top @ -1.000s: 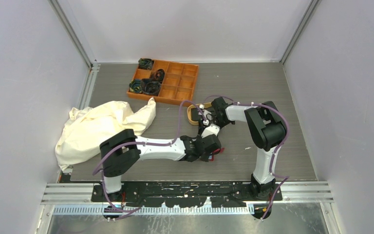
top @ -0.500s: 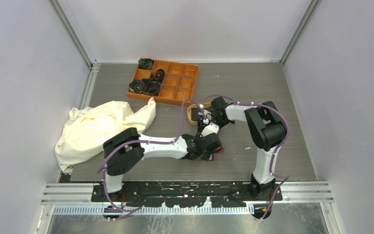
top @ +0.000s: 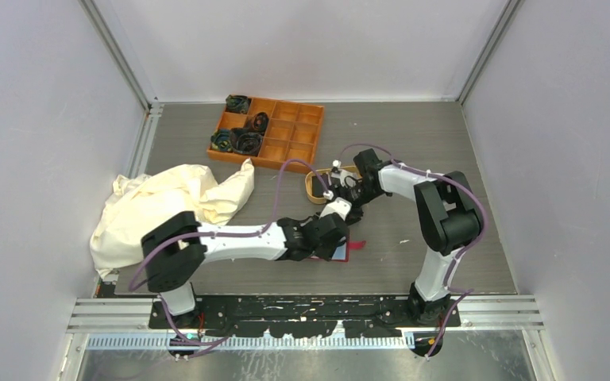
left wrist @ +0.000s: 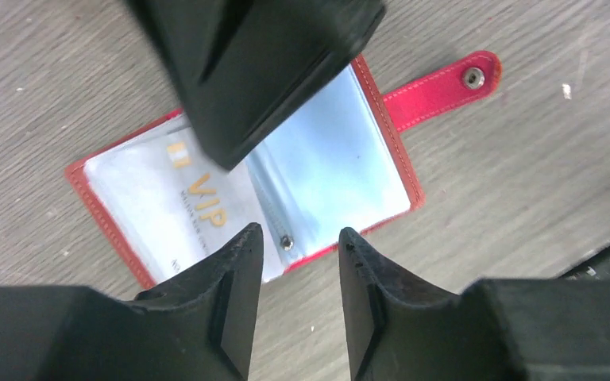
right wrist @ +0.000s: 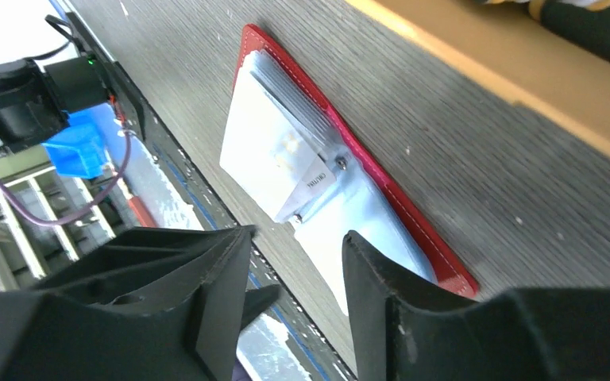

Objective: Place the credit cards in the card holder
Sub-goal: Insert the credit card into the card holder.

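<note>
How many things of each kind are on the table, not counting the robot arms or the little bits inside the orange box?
Red leather-like folding card holder: 1
White card with gold VIP lettering, in its pocket: 1
Orange compartment box: 1
Tan oval tray: 1
Crumpled cream cloth: 1
Total: 5, not counting the things in the tan tray
</note>
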